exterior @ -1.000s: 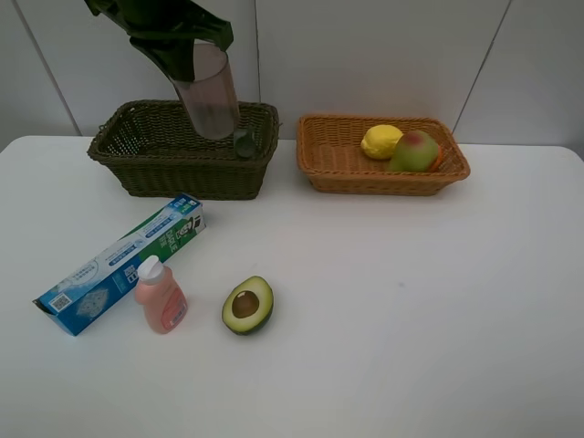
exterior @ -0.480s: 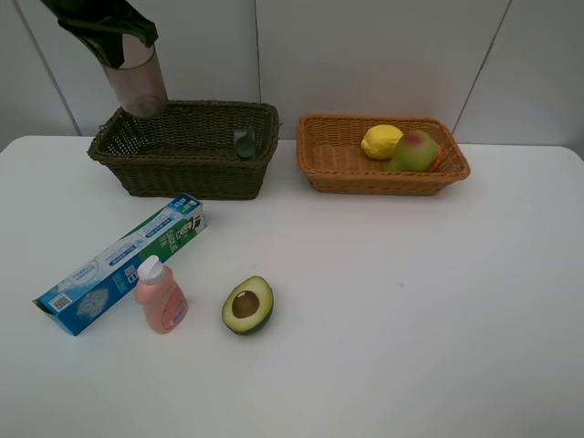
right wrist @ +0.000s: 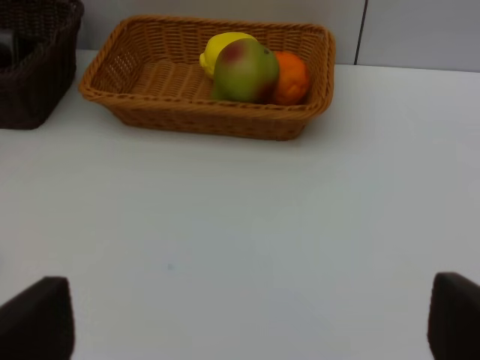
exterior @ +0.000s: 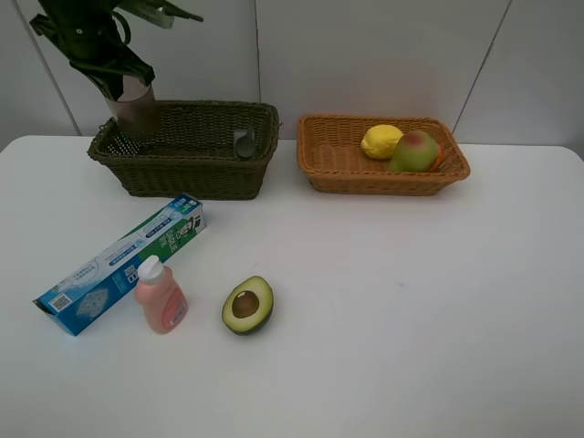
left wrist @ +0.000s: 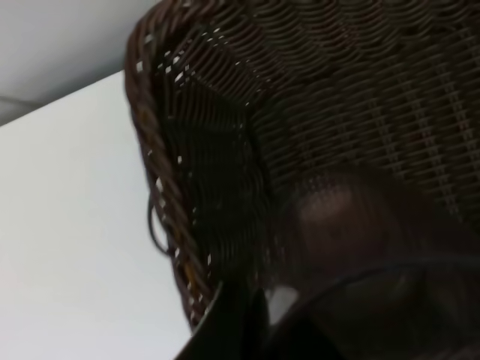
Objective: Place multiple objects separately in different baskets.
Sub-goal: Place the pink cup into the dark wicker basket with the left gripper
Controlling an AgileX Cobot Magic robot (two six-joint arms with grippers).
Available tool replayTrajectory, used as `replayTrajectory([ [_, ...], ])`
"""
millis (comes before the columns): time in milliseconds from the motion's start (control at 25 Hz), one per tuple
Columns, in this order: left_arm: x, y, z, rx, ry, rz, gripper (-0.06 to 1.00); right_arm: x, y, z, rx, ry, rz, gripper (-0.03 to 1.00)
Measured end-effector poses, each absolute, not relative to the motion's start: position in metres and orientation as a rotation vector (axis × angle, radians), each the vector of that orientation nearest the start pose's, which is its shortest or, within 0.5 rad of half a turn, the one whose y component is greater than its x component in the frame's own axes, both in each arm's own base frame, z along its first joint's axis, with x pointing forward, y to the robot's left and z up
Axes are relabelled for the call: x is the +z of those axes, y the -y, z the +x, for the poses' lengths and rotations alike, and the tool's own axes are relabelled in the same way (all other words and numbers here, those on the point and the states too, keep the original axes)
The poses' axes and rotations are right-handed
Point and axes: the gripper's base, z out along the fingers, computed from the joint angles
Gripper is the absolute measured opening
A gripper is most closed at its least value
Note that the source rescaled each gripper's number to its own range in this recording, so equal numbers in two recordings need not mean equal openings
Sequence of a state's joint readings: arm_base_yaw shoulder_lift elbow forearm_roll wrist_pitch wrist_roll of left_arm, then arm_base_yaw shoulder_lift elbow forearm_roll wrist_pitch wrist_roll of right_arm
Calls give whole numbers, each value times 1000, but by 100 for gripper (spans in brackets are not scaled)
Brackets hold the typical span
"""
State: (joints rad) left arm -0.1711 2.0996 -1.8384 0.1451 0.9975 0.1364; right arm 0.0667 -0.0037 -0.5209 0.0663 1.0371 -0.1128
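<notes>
Clenching on the translucent pinkish cup (exterior: 135, 111), the left pincer (exterior: 117, 80) is holding it at the dark basket's (exterior: 196, 169) left end, upper left of the frame. The right pincer (right wrist: 251, 319) is hanging wide open above the table (right wrist: 240, 225).

worktop (exterior: 411, 301): white
back left: dark olive basket (exterior: 196, 169)
back right: orange-tan basket (exterior: 365, 173), apart from the dark one
front left: toothpaste box (exterior: 109, 266) flat, diagonal; pink pump bottle (exterior: 161, 299) upright just beside it
front centre: halved avocado (exterior: 247, 305), cut face up
</notes>
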Motion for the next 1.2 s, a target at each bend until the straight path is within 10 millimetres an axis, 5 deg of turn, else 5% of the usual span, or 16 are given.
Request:
replayTrajectory([
  [320,214,71,471,174,-2676,510,0,285,-5,-7,49,-1986,-182,100],
  [1200,191,64,482,146,-2652,514,3,285,-5,-7,49,-1986,-182,100],
])
